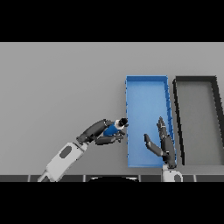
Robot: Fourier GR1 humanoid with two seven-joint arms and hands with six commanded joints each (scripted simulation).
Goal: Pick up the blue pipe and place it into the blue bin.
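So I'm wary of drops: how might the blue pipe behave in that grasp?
Blue pipe looks short and rigid, so probably won't flop. Small inside the left hand, likely light. Being a pipe, it may roll if released on the table.

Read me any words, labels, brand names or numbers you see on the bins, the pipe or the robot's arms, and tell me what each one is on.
None: no text can be read anywhere.
The blue bin, black bin, blue pipe in the left hand, and the right hand carry no visible writing.
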